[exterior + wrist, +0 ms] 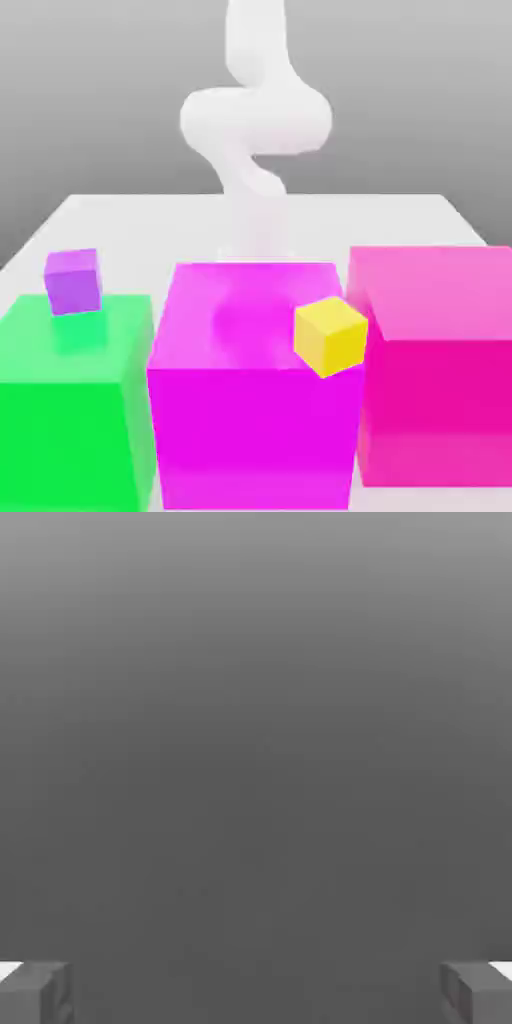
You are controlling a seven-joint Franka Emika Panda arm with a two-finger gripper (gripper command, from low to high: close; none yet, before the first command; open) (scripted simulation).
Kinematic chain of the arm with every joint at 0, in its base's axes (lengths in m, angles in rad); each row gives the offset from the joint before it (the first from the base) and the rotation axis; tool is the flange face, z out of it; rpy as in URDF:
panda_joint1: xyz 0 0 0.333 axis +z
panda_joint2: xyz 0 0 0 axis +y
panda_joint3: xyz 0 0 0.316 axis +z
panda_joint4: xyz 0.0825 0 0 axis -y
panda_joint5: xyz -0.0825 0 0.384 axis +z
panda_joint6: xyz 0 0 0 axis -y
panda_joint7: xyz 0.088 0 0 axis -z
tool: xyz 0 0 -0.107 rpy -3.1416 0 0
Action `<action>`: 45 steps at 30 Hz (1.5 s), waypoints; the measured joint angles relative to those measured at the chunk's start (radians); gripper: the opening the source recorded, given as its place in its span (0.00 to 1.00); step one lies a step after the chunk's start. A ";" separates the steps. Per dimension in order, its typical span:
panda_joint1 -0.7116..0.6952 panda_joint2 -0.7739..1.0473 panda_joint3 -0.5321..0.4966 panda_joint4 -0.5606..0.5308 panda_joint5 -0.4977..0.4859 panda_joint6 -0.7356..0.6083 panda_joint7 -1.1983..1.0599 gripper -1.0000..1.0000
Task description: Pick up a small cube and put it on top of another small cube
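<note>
The small cubes of the task are in the exterior view. In the hand view my gripper (256, 994) is open, with its two grey fingertips (38, 996) far apart and only plain grey background between them. Nothing is held. In the exterior view my white arm (255, 115) comes down behind the big magenta block (250, 400), which hides its lower end.
A small purple cube (72, 281) rests on the big green block (70, 400) at the exterior view's left. On the magenta block's top, near its right edge, lies a small yellow cube (330, 335). A big pink block (440, 370) stands at the right, on the white table (120, 220).
</note>
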 joint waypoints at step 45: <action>-0.736 0.846 -0.147 -0.437 0.092 0.552 0.659 0.00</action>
